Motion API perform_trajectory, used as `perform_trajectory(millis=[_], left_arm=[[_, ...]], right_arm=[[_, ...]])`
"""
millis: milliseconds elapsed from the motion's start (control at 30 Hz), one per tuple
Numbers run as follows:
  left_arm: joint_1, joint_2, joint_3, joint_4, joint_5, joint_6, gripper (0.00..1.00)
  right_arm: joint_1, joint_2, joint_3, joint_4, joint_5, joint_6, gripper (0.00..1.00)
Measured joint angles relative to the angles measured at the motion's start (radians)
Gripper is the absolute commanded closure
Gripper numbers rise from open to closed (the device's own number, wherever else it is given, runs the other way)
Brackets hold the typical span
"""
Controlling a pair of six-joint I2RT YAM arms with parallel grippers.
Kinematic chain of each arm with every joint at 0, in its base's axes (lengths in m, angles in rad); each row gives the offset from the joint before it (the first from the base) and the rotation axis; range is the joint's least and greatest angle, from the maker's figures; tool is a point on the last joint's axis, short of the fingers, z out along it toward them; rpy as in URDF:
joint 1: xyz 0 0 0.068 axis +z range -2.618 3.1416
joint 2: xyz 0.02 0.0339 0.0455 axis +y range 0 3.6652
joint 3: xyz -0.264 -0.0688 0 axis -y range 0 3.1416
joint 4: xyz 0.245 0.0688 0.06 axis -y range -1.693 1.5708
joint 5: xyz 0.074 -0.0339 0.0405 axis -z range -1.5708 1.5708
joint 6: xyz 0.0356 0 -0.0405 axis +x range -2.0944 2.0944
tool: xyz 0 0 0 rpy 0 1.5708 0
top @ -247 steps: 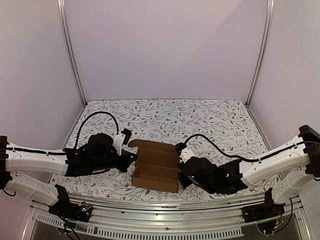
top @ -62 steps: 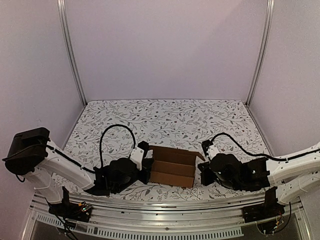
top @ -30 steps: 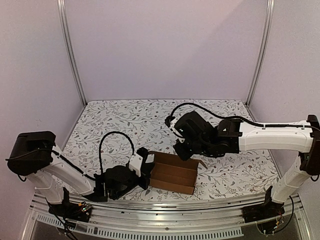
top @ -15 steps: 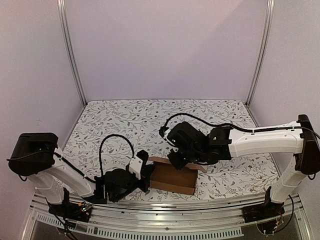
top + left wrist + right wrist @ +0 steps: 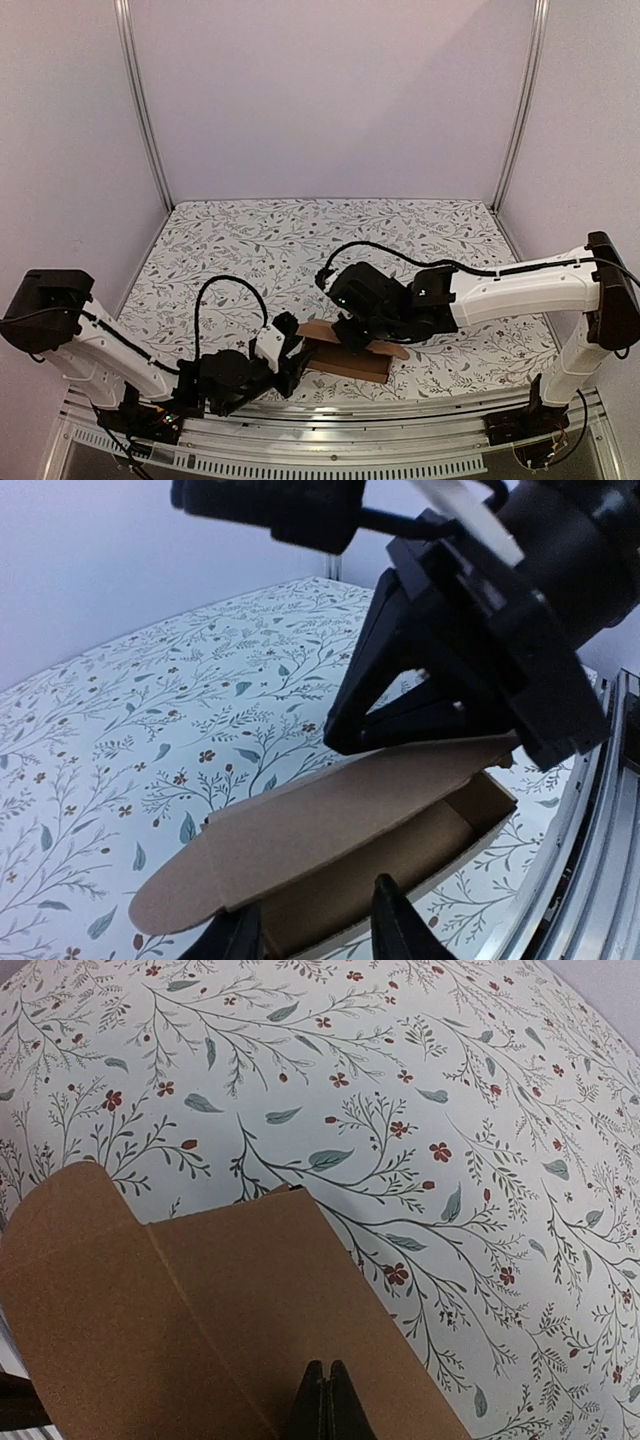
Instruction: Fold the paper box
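Observation:
The paper box (image 5: 345, 358) is a small brown cardboard box near the table's front edge, its lid tilted low over the open tray. My right gripper (image 5: 356, 338) is shut, and its tips press on top of the lid (image 5: 200, 1310); the closed tips show in the right wrist view (image 5: 325, 1400). My left gripper (image 5: 290, 364) is at the box's left end, open, with one finger (image 5: 395, 925) on each side of that end. The left wrist view looks into the gap under the lid (image 5: 330, 825), with the right gripper (image 5: 450, 670) above it.
The floral tablecloth (image 5: 300, 240) covers the table. A metal rail (image 5: 330, 415) runs along the near edge, close to the box. Upright frame posts (image 5: 140, 100) stand at the back corners. The right arm (image 5: 520, 285) stretches across from the right.
My right gripper has come down and toward the front, pushing the lid from upright to nearly flat over the tray. The left gripper stayed at the box's left end.

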Motion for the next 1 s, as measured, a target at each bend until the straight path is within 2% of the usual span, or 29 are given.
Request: perform_trajectory(millis=[100,200,433,500,633,767,900,1000], left_arm=[[-0.037,-0.085,0.003,-0.069,-0.003,0.002,0.61],[-0.051,-0.181,0.035,-0.206,0.018,-0.025,0.61],[-0.065,-0.386,0.06,-0.433,0.094,-0.114,0.51],[-0.065,-0.421,0.067,-0.495,0.092,-0.127,0.48],[-0.054,-0.462,0.114,-0.624,0.074,-0.14,0.48],[0.034,-0.476,0.138,-0.691,0.121,-0.156,0.52],[0.152,-0.473,0.139,-0.73,0.198,-0.18,0.53],[0.197,-0.465,0.14,-0.752,0.258,-0.205,0.53]], right_arm=[[0.003,0.009,-0.009,0.01,0.0,0.002,1.0],[0.004,0.021,-0.015,0.019,0.0,0.004,1.0],[0.004,0.041,-0.042,0.049,-0.005,0.005,1.0],[0.004,0.044,-0.051,0.063,-0.008,0.01,1.0],[0.013,0.059,-0.063,0.078,-0.018,0.023,1.0],[0.031,0.073,-0.069,0.093,-0.018,0.034,1.0],[0.042,0.074,-0.074,0.106,-0.018,0.046,1.0],[0.043,0.074,-0.074,0.109,-0.016,0.052,1.0]])
